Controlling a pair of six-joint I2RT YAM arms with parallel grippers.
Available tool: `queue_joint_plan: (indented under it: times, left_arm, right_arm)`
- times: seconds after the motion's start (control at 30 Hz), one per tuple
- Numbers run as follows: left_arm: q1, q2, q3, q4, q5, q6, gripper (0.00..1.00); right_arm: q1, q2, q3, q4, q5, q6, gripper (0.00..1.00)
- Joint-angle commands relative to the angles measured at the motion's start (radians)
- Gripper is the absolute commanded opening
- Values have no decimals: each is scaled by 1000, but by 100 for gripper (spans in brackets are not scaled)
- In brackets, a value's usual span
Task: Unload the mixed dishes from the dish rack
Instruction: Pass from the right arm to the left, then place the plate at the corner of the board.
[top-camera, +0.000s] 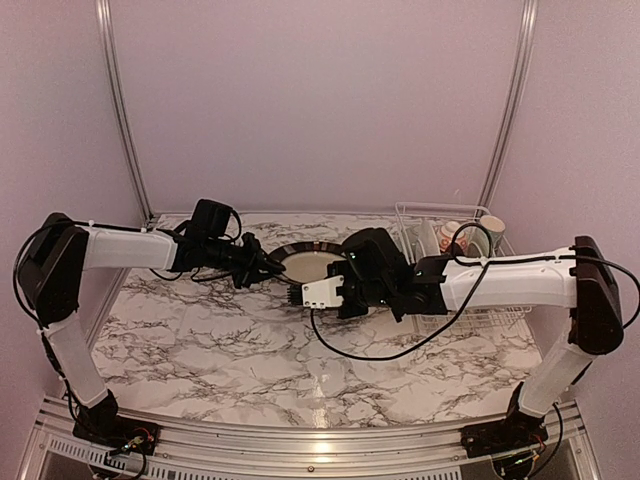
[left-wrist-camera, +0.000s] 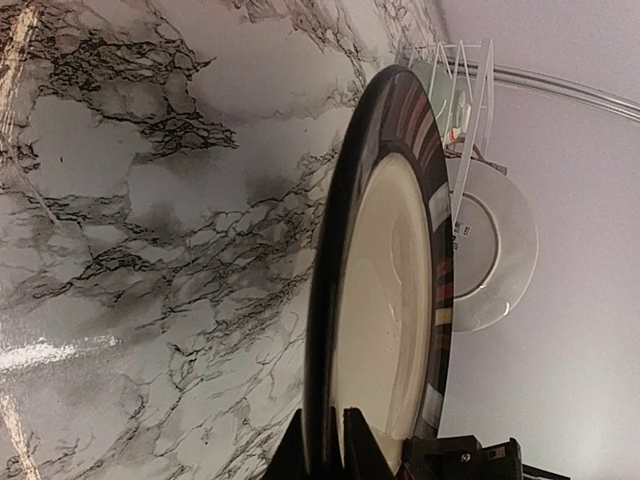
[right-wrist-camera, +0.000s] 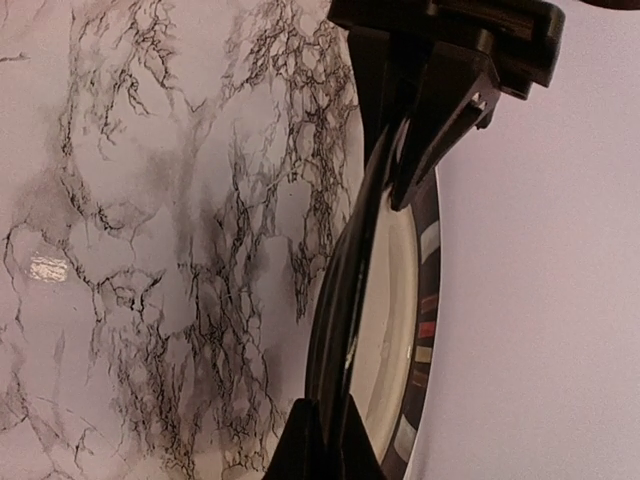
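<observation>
Glossy white counter veined with black marbling filled the floor of a booth with plain pale walls, and its sheen caught a few bright reflections. Over its middle the left hand had its two black fingers pinched narrowly onto the rim of the black-rimmed plate, one finger on each face of the edge. From the opposite side the right hand was clamped just as tightly on the same rim, so the plate hung between the two hands, its face turned away from the counter and its soft shadow lying on the marble. This plate was round and smooth, with a cream centre and a wide dark band broken by small red, grey and white blocks. Farther off, at the counter's far right corner, stood the dish rack, a white basket of thin wires. A pale plate stood on edge behind those wires and carried a small dark-printed label too fine to read. A tall cream mug and a small red-and-white patterned bowl sat in the rack beside it.
</observation>
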Motion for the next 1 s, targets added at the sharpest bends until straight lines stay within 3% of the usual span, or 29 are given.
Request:
queue_joint_plan:
  times: [0.0, 0.1, 0.5, 0.6, 0.83, 0.97]
  left_arm:
    - [-8, -2, 18, 47, 19, 85, 0]
    - [-8, -12, 14, 38, -3, 105, 0]
    - [32, -58, 25, 98, -129, 50, 0]
    - [62, -58, 23, 113, -146, 56, 0]
    - [123, -76, 17, 95, -174, 102, 0]
    - [154, -114, -16, 74, -211, 149, 0]
  right_arm:
    - [9, -21, 20, 222, 45, 20, 7]
    - [10, -19, 9, 228, 63, 28, 29]
    - [10, -59, -21, 159, 25, 105, 87]
    - [10, -83, -38, 142, 8, 161, 97]
    - [4, -130, -84, 129, -16, 305, 99]
    - [-60, -151, -79, 172, -50, 512, 99]
